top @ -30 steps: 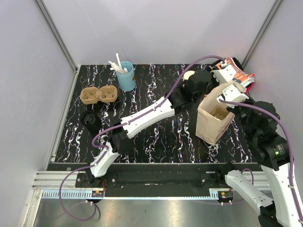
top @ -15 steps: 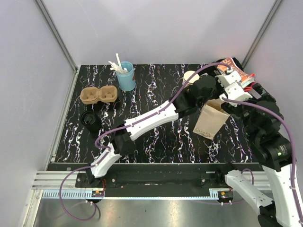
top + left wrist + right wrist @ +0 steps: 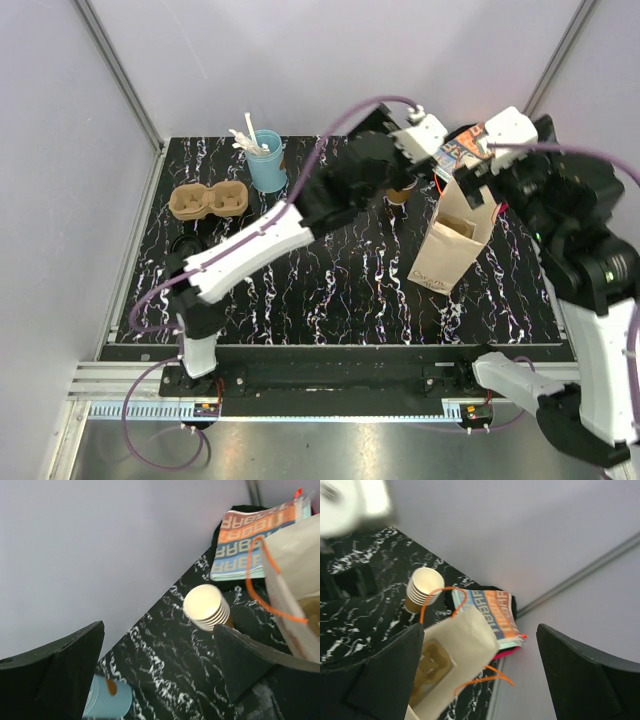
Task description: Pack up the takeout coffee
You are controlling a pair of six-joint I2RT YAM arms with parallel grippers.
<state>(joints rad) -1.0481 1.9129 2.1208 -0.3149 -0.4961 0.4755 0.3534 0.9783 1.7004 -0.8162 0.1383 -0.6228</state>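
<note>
The left claw [image 3: 160,665] stood wide apart and empty above the stack of nested cups [image 3: 206,607]. The right claw [image 3: 480,670], likewise spread and empty, hung over the open paper bag [image 3: 465,635]. The takeout coffee [image 3: 432,662] sat low inside the bag, only partly visible. The bag stood on the worktop [image 3: 340,280].

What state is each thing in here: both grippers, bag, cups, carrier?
left gripper, open, empty
right gripper, open, empty
paper bag, standing, top open, something brown inside, unidentifiable
stack of cups, nested, standing mouth up
blue cup, upright, holding white utensils
cup carrier, lying flat, both wells look empty
</note>
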